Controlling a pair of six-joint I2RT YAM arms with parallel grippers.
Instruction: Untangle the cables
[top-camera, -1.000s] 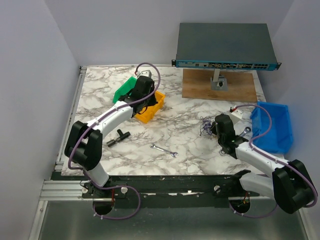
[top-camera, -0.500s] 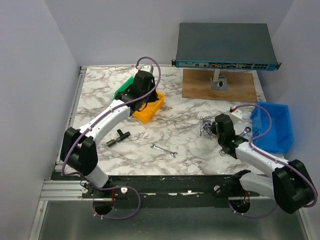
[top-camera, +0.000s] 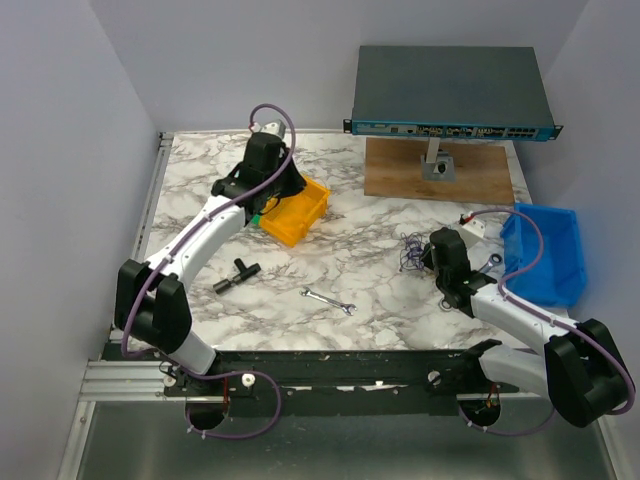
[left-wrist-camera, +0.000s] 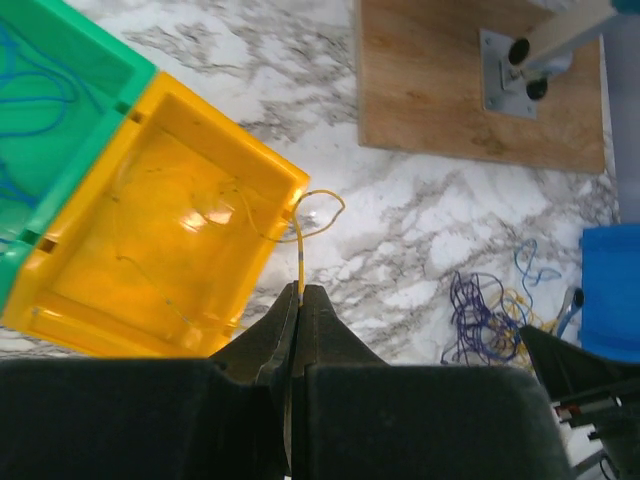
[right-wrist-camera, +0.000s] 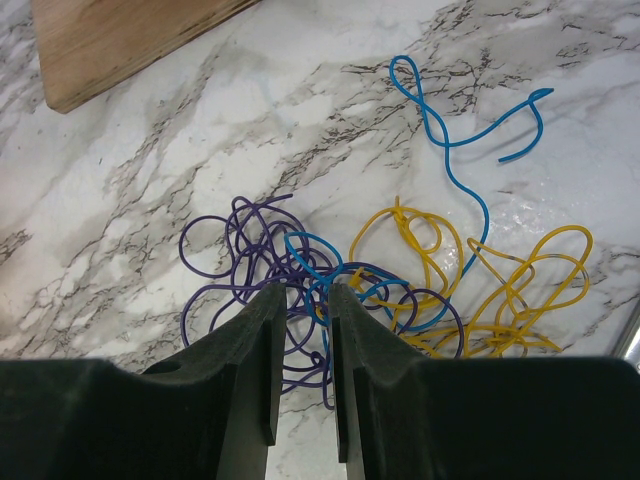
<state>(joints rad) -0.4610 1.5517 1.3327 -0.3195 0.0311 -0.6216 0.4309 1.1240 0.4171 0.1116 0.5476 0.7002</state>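
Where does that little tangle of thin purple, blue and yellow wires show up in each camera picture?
Top external: the tangle of thin purple, blue and yellow wires lies right of centre.
Left wrist: lower right, beside the blue plastic bin.
Right wrist: centre and right.
Shared landmark: the brown wooden board.

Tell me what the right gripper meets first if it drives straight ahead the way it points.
Most likely the bunch of thin purple, blue and yellow wires, looped just beyond the right gripper and its parted jaws; its height above them is unclear.
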